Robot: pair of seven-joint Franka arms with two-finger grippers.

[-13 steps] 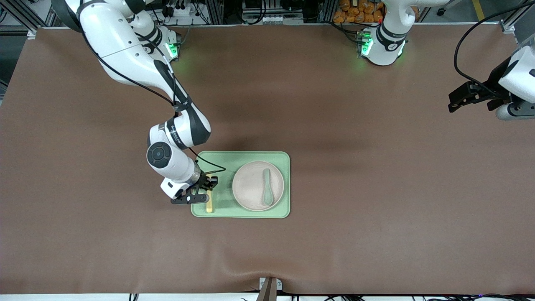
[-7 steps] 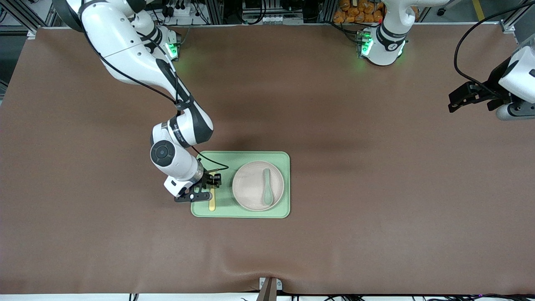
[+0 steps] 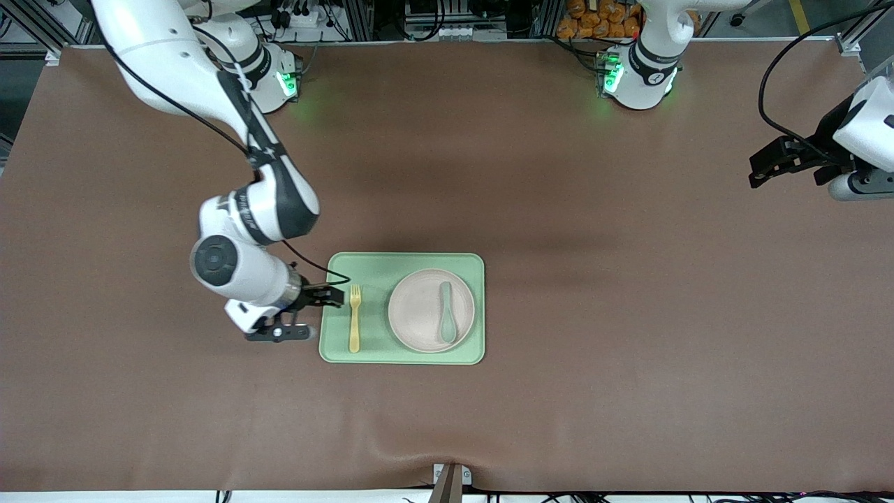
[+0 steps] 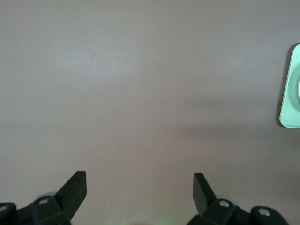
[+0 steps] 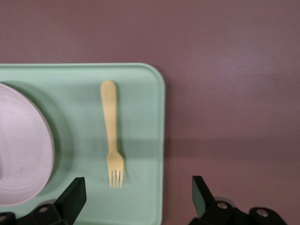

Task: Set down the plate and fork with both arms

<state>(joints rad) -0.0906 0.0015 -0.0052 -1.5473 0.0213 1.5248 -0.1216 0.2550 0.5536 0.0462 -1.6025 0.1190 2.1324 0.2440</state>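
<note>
The pale pink plate (image 3: 422, 311) sits on the light-green tray (image 3: 401, 262), toward the left arm's end of it. The yellow fork (image 3: 355, 318) lies flat on the tray beside the plate, toward the right arm's end, tines pointing to the robots' bases. It also shows in the right wrist view (image 5: 112, 133), with the plate's rim (image 5: 23, 145) beside it. My right gripper (image 3: 334, 296) is open and empty, over the tray's edge beside the fork's tines (image 5: 137, 187). My left gripper (image 3: 758, 171) waits, open and empty (image 4: 139, 183), over the table's left arm's end.
A grey-green spoon (image 3: 447, 321) lies in the plate. The brown table cloth (image 3: 628, 314) surrounds the tray. A corner of the tray (image 4: 290, 89) shows in the left wrist view.
My right gripper has let go of the fork, opened and drawn back toward the right arm's end of the table. The fork now lies uncovered on the tray. The left arm has not moved.
</note>
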